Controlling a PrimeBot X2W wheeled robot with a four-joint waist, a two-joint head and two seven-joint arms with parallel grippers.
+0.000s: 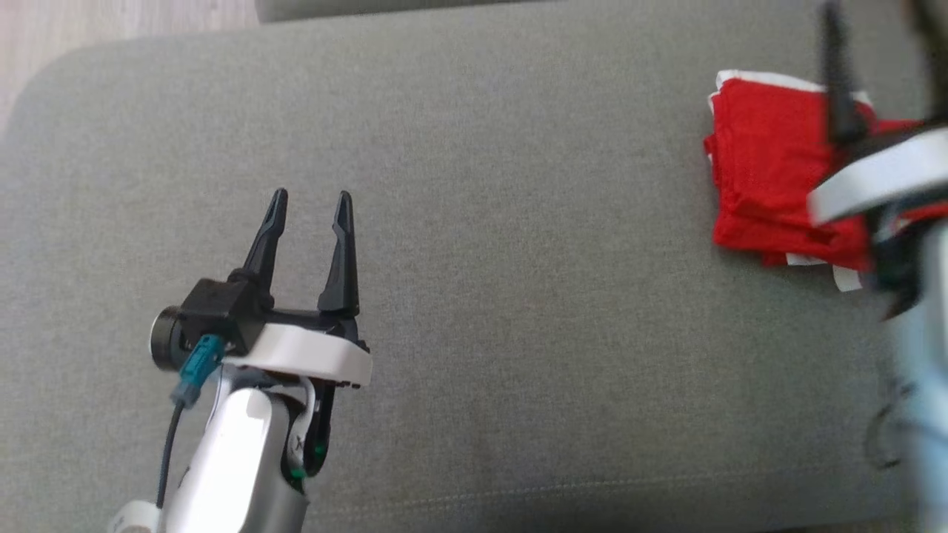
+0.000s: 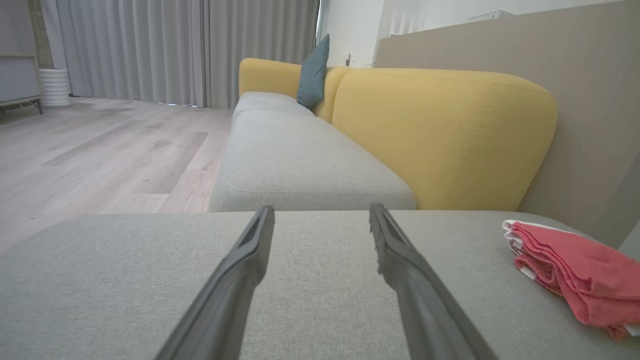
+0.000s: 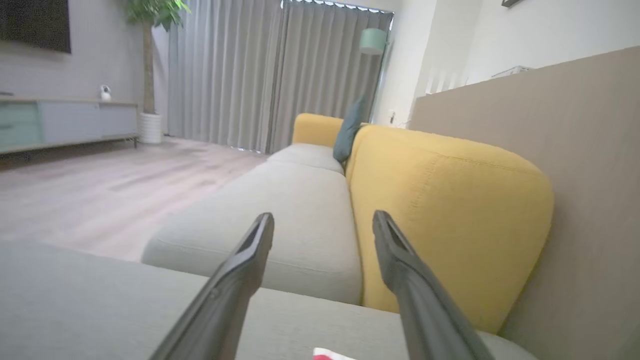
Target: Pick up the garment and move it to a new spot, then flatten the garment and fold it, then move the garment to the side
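Our right gripper (image 3: 322,220) is the nearer one. In the head view it hangs blurred over the folded red garment (image 1: 770,185), which lies toward 2 o'clock on the grey cushion (image 1: 474,296), its longer side running roughly 9 to 3. The right jaws stand apart with nothing between them. Our left gripper (image 1: 311,207), jaws likewise spread and empty, sits well apart, with the garment off at 3 o'clock. We judge any further handling falls to the right arm.

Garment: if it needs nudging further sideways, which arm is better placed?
Right, probably: the right arm has open jaws hanging over the folded red garment; the left arm sits far across the grey cushion.
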